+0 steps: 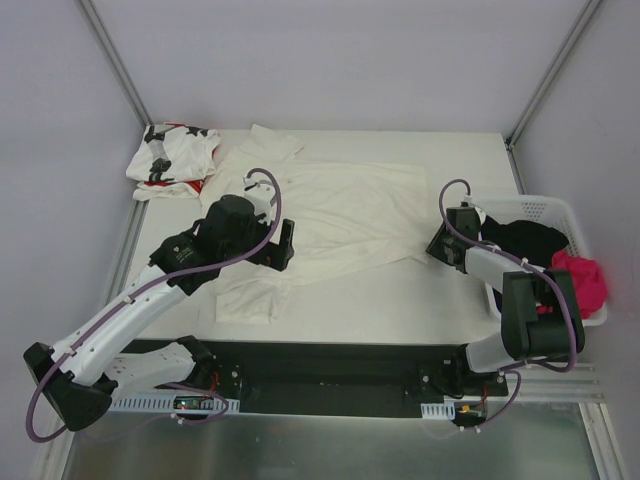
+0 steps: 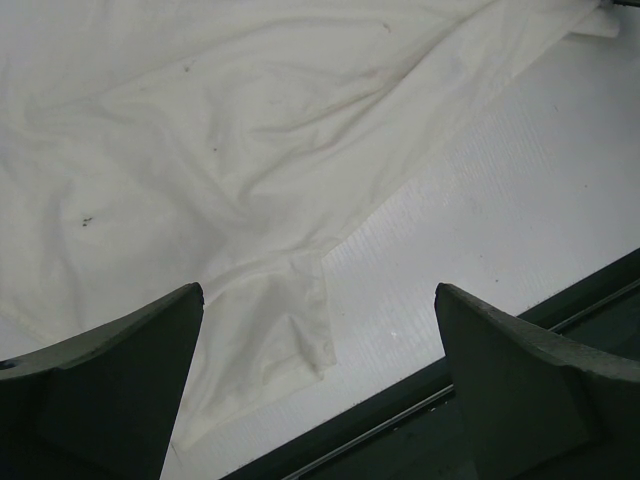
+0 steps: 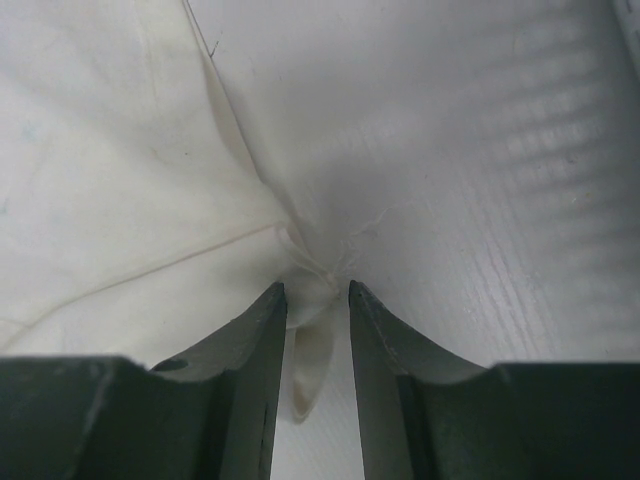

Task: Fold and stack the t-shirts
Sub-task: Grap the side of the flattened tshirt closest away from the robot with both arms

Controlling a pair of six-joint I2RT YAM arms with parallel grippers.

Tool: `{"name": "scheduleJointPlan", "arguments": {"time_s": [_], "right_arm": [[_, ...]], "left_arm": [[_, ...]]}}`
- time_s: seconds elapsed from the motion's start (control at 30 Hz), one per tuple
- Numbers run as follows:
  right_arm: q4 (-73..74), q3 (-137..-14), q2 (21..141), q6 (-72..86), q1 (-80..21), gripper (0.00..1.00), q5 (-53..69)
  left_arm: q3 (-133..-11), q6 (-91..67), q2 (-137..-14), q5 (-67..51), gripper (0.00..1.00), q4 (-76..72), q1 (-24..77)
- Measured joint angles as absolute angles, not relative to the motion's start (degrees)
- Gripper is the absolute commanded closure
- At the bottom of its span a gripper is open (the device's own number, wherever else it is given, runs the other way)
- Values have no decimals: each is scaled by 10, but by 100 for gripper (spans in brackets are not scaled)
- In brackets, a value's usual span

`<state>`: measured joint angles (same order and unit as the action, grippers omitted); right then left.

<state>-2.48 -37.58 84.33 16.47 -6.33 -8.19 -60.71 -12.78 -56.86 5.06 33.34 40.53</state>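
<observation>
A white desk [image 1: 400, 300] fills the middle of the enclosure, its top matt and faintly ribbed in the close views [image 3: 520, 150]. A pale grey back wall [image 1: 330, 60] rises behind it, with a side wall on the left [image 1: 50, 150] and another on the right [image 1: 605, 140]. Two slanted metal struts [image 1: 112, 60] [image 1: 555, 70] mark the rear corners. A black strip [image 1: 330, 365] runs along the desk's near edge, and below it lies a dull grey surface [image 1: 330, 445]. The light is even and soft, casting only weak shadows.
</observation>
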Motion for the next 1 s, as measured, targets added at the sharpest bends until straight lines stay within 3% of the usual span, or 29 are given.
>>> {"name": "scheduleJointPlan", "arguments": {"time_s": [1.0], "right_arm": [[-23, -398, 864, 167, -62, 78, -82]], "left_arm": [[-616, -128, -585, 50, 1, 333, 405]]}}
